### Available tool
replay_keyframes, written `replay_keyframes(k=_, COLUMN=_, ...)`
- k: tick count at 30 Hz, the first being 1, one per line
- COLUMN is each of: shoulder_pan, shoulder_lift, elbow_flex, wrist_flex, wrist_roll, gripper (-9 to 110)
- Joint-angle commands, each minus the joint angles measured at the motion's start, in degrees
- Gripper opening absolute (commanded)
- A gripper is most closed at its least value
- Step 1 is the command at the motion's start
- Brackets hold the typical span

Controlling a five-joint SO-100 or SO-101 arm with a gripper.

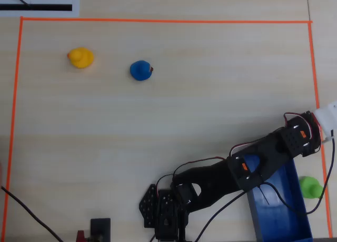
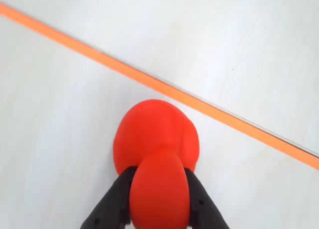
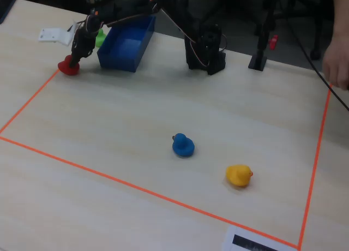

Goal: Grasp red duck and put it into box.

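Note:
In the wrist view the glossy red duck (image 2: 157,134) sits between my two black fingers (image 2: 114,199), and my gripper (image 2: 159,181) is shut on its near end. In the fixed view the red duck (image 3: 67,67) rests on the table at the far-left corner of the orange line, with the gripper (image 3: 74,55) on it from above. The blue box (image 3: 126,43) stands just to the right of it there. In the overhead view the box (image 1: 279,205) lies at the bottom right under the arm (image 1: 263,163). The red duck and jaws are hidden there.
A green duck (image 1: 309,187) lies beside the box, just inside the orange tape (image 1: 314,68). A blue duck (image 1: 141,70) and a yellow duck (image 1: 80,58) sit far off inside the tape. The arm base (image 3: 207,52) and cables lie by the box. A person's hand (image 3: 338,60) shows at the right edge.

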Motion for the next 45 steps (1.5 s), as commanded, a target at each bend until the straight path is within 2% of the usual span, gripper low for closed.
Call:
replay_keyframes(k=1, shoulder_pan=-1.7, shoulder_lift=11.2, elbow_flex=-2.8, wrist_flex=-0.4, wrist_roll=5.1, gripper=0)
replay_keyframes(k=12, shoulder_pan=-1.8, shoulder_lift=45.8, elbow_flex=9.4, wrist_flex=21.4, wrist_roll=7.7, gripper=0)
replay_keyframes(k=20, shoulder_pan=7.9, shoulder_lift=61.7, elbow_flex=21.4, wrist_flex=38.0, wrist_roll=2.7, gripper=0)
replay_keyframes(k=30, shoulder_pan=18.5, shoulder_lift=64.9, elbow_flex=35.4, wrist_flex=40.3, wrist_roll=-4.6, gripper=0)
replay_keyframes(k=38, shoulder_pan=22.8, shoulder_lift=60.8, elbow_flex=43.9, wrist_flex=29.8, wrist_roll=-8.3, gripper=0)
replay_keyframes(k=45, shoulder_pan=22.9, shoulder_lift=56.1, elbow_flex=44.6, wrist_flex=21.7, wrist_roll=-8.8, gripper=0)
